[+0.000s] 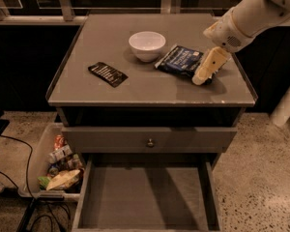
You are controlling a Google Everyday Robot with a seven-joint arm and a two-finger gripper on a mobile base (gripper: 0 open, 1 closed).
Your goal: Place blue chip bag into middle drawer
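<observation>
Using the white bowl (147,45) as the anchor, left to right. Way down-left of it, on the floor, there's a plastic bin (31,166) of mixed snack packets. On the cabinet top (111,33), left of the bowl and a bit nearer the front edge, lies a flat black packet (108,74). Straight below the bowl, under the closed drawer front with the knob (150,142), the middle drawer (145,202) is pulled out and ready.

The blue chip bag (180,60) lies flat just right of the bowl, not yet lifted. Right of that again, the gripper (201,76) is angled down at the bag's far-from-bowl edge. It's open; honestly can't tell whether it's actually touching the foil.

My guess on handling: the bag is light, crinkly, puffy with air and slippery, and the chips inside crush easily. I'd pinch the flat sealed seam or a corner on the side away from the bowl, gently, and expect it to sag and swing when lifted.
</observation>
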